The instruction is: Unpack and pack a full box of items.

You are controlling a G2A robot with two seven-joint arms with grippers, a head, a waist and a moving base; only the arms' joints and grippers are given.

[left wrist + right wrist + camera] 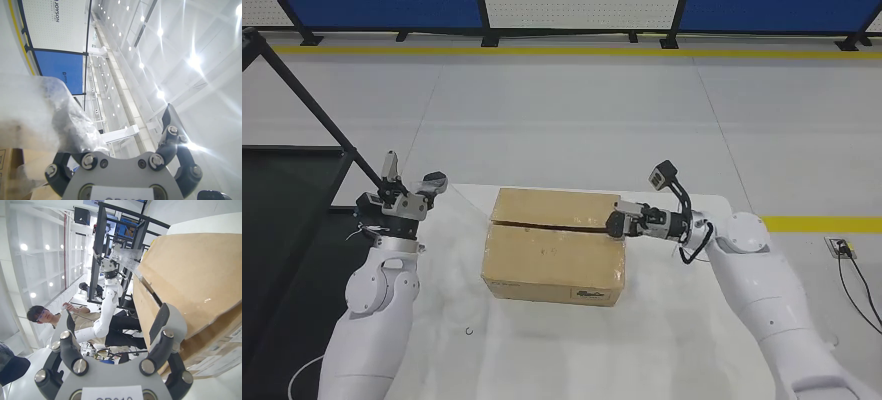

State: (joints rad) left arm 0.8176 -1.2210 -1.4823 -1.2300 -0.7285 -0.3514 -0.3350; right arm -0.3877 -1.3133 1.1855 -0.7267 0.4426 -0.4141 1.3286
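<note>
The right gripper point(113, 323) is hanging released, its fingers spread wide with nothing between them. Just beside one of those fingers, the near end of the box point(189, 275) is sitting on the table point(542, 340); whether the finger is actually touching the cardboard cannot be told. From that finger the seam point(151, 292) between the two top flaps is running away across the lid. The flaps are lying down and closed, with only a thin dark gap showing between them.

At the end of the box farthest from this gripper, a strip of clear film point(125, 256) is lifting off the seam and stretching up to the left gripper point(412, 172). That gripper is held raised, well apart from the box, its fingers standing apart, and the film appears to be clinging to one finger rather than being pinched.

By my reading, the task is only beginning: the sealing strip seems to be coming away, the flaps are not yet opened, no item is out, and all unpacking and repacking remains.
</note>
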